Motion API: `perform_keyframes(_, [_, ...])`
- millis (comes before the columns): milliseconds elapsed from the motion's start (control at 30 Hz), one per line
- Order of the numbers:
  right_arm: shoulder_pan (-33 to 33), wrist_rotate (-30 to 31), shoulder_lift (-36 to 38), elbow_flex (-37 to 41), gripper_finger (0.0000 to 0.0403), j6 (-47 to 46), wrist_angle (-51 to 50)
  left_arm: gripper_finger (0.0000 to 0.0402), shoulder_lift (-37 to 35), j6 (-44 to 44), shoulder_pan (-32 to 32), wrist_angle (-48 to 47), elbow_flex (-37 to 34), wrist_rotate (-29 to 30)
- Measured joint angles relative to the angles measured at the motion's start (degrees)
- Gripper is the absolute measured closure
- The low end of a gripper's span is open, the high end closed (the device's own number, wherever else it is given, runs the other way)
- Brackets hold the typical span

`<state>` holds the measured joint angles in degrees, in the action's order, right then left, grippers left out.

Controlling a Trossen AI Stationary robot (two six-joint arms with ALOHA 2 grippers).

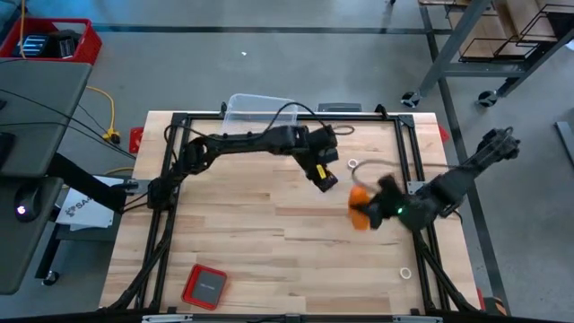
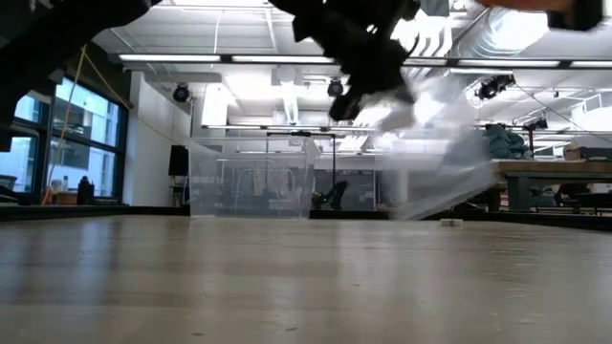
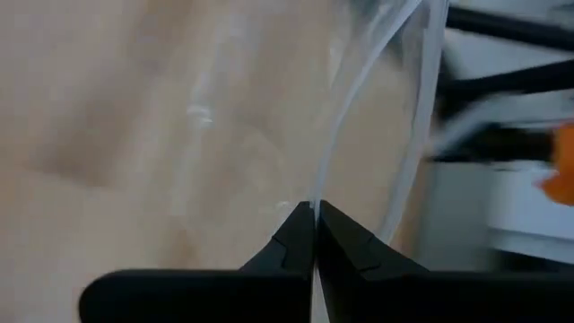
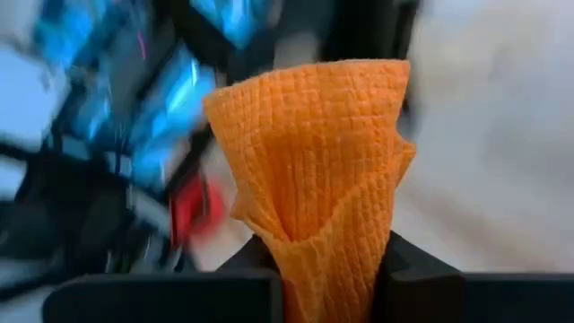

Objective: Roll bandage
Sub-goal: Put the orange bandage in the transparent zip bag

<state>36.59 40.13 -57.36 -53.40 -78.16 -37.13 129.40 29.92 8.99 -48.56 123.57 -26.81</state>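
Observation:
The orange bandage point(image 4: 309, 161) is a small bunched roll of waffle-textured cloth, lifted above the table's right part point(image 1: 359, 208). My right gripper point(image 1: 369, 212) is shut on it. My left gripper point(image 1: 325, 177) is over the table's far middle, shut on a clear plastic bag point(image 2: 435, 158). The bag hangs lifted off the table. In the high view the bag hardly shows. My left gripper pinches a thin edge of the clear plastic bag point(image 3: 316, 202) between its two shut fingertips. The film runs on away from the fingers, and in the low view the bag hangs clear of the table. My right gripper pinches the bandage's lower, narrowed end point(image 4: 325, 256) between its two fingers. The cloth is squeezed in there and flares out wide beyond the fingertips. The bandage is lifted clear of the table.
A clear plastic bin point(image 1: 256, 109) stands at the table's far edge. A red square case point(image 1: 204, 285) lies near the front left. Two small white rings point(image 1: 352, 164) point(image 1: 405, 272) lie on the right half. The black frame point(image 1: 179, 121) borders the wooden top.

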Motion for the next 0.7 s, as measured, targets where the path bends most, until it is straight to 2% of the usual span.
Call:
perform_keyframes(100, [-1.2,10.5,1.6,-3.6,0.0358,5.4,-1.3,0.0401,-0.1,8.5,-2.4,7.4,0.0,-5.7])
perform_keyframes(200, [-3.2,16.9,2.1,-7.4,0.0358,11.0,-1.4,0.0401,-0.7,16.3,-4.5,15.7,0.0,-8.1])
perform_keyframes(400, [-6.7,17.3,0.4,-11.7,0.0358,18.9,-1.5,0.0401,-1.2,25.7,-5.7,26.1,0.0,-8.1])
perform_keyframes(567, [-8.6,13.4,-0.8,-11.4,0.0358,17.2,-1.8,0.0402,-2.3,24.8,-5.4,25.2,0.0,-7.0])
perform_keyframes(700, [-8.6,13.3,-2.1,-11.4,0.0358,16.7,-2.0,0.0401,-2.9,24.4,-4.7,25.0,-0.1,-5.3])
